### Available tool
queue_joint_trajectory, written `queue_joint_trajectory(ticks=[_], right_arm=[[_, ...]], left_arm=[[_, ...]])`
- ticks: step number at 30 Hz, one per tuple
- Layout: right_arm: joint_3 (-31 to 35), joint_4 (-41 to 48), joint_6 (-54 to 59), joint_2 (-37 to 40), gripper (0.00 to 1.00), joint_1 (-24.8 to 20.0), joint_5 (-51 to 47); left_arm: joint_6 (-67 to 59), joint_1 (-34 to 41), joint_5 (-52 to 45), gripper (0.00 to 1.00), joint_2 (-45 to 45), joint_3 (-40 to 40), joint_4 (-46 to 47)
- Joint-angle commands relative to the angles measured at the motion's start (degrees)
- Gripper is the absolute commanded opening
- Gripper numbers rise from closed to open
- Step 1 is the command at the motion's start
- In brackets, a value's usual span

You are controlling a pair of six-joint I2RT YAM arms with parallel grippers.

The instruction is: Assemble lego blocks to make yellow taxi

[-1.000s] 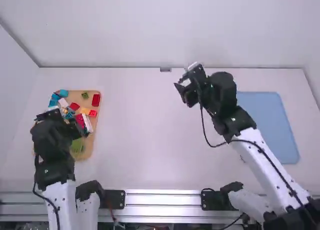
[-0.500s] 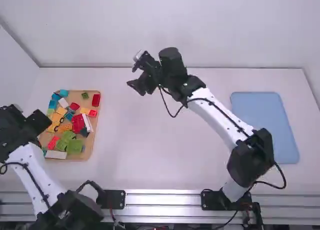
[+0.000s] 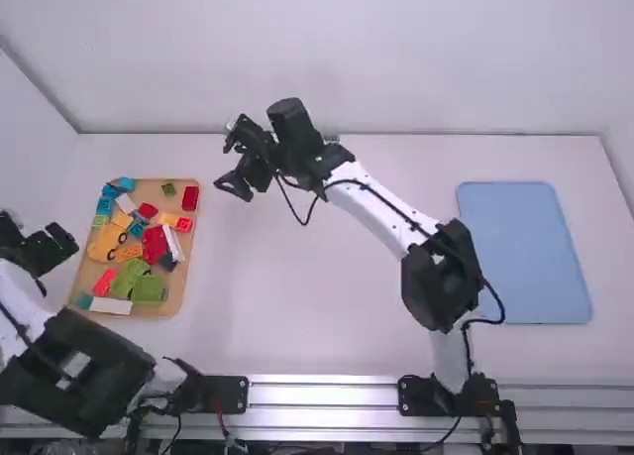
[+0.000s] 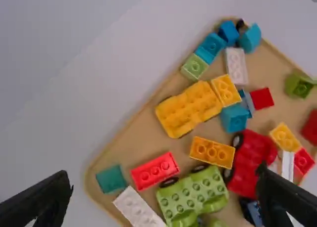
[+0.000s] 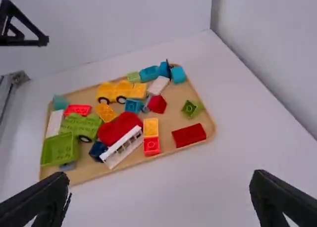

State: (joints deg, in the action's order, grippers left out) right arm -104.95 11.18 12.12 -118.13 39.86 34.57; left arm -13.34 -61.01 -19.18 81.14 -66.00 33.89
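In the high view my left gripper (image 3: 45,249) is beside the wooden tray's (image 3: 180,294) left edge, and my right gripper (image 3: 228,160) is above the table, right of the tray. A yellow car base (image 3: 105,243) with dark wheels lies in the tray. Both wrist views show open, empty fingers: left gripper (image 4: 166,195), right gripper (image 5: 161,191). The left wrist view has the yellow base (image 4: 185,109) touching a yellow block (image 4: 226,90), with an orange block (image 4: 212,152) nearby. A yellow-orange block (image 4: 285,137) lies by a red block (image 4: 303,161).
The tray also holds a red car base (image 4: 251,162), a green base (image 4: 193,193), a white block (image 4: 237,65), a teal block (image 4: 111,179) and several other blocks. A blue mat (image 3: 525,252) lies on the table's right side. Walls stand behind and left of the table.
My left arm has swung left, off the tray, uncovering the blocks. My right arm has moved left across the table toward the tray.
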Motion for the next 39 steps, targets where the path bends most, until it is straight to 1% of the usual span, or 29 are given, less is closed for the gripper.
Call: queue_joint_trajectory(ticks=[1, 2, 4, 6, 8, 9, 11, 12, 13, 15, 18, 21, 22, 23, 24, 25, 27, 29, 32, 35, 37, 39], right_arm=[[-2.9, -0.1, -0.4, -1.3, 0.98, -0.2, 0.6], [-2.9, -0.1, -0.4, -1.3, 0.98, -0.2, 0.3], [-3.0, -0.5, -1.1, -1.4, 0.98, 0.1, -7.4], [-3.0, -0.6, -3.4, -1.0, 0.98, 0.7, -14.2], [-3.0, 0.0, -3.3, -0.6, 0.98, 0.6, -17.1], [-3.0, 0.0, -3.3, -0.6, 0.98, 0.5, -16.6], [-3.0, 0.4, -3.3, -0.6, 0.98, 0.4, -15.1], [-3.0, 0.9, -3.3, -0.6, 0.99, 0.2, -14.5], [-3.0, 1.9, -3.3, -0.6, 0.98, -0.4, -11.6], [-3.0, 2.8, -3.3, -0.6, 0.99, -0.9, -8.4], [-3.0, 4.3, -3.4, -0.6, 0.98, -2.3, -0.8], [-3.0, 4.2, -3.3, -0.6, 0.98, -2.4, -0.5], [-3.0, 3.9, -3.5, -0.6, 0.98, -2.3, -2.4], [-3.0, 3.8, -3.7, -0.6, 0.98, -2.3, -2.8], [-3.0, 3.5, -5.4, -0.6, 0.98, -1.6, -7.5], [-3.0, 2.8, -5.7, -0.6, 0.98, -0.8, -14.2], [-3.0, 2.5, -5.7, -0.6, 0.98, 0.1, -21.6], [-3.0, 2.8, -5.7, -0.5, 0.98, 0.6, -25.1], [-3.0, 5.3, -5.5, -0.5, 0.99, 0.6, -23.5], [-3.0, 5.0, -4.2, -0.2, 0.98, -0.1, -18.7], [-3.0, 5.4, 0.2, 0.2, 0.98, -1.0, -8.6], [-3.0, 7.0, 5.3, 0.2, 0.98, -1.4, -1.7]], left_arm=[[-8.6, -0.3, -5.7, 0.99, 3.8, -4.1, 3.2], [-8.8, -0.3, -5.8, 0.99, 4.1, -4.5, 3.6], [-13.5, 0.1, -5.2, 0.99, 9.0, -10.8, 11.1], [-18.0, 0.9, -5.3, 0.99, 12.4, -15.6, 16.5], [-22.6, 1.9, -5.2, 0.99, 15.7, -20.4, 21.0], [-26.6, 2.6, -4.7, 0.99, 18.2, -23.8, 24.0], [-29.9, 3.7, -2.8, 0.99, 20.5, -26.7, 26.0], [-31.0, 4.4, -1.2, 0.99, 21.5, -27.8, 26.4], [-32.6, 6.3, 3.4, 0.99, 23.7, -29.3, 26.0], [-34.0, 7.9, 7.3, 0.99, 25.4, -30.0, 25.5], [-39.3, 11.9, 12.0, 0.99, 28.8, -30.1, 23.6], [-40.4, 14.1, 14.8, 0.99, 30.3, -29.5, 20.7], [-41.1, 15.3, 17.1, 0.99, 31.0, -28.9, 19.1], [-41.2, 15.5, 17.4, 1.0, 31.1, -28.9, 19.0], [-42.1, 16.4, 19.2, 0.98, 31.9, -28.4, 18.0], [-42.1, 17.0, 20.4, 0.97, 33.0, -28.1, 17.0], [-42.9, 17.2, 20.1, 0.96, 34.2, -27.9, 16.3], [-43.1, 16.9, 20.3, 0.96, 35.5, -27.7, 16.3], [-43.1, 16.5, 22.3, 0.96, 38.1, -27.7, 16.1], [-43.1, 15.6, 22.9, 0.96, 40.4, -27.7, 15.9], [-43.2, 14.7, 22.7, 0.96, 41.6, -27.7, 15.9], [-43.1, 14.1, 22.7, 0.96, 41.9, -27.7, 16.0]])
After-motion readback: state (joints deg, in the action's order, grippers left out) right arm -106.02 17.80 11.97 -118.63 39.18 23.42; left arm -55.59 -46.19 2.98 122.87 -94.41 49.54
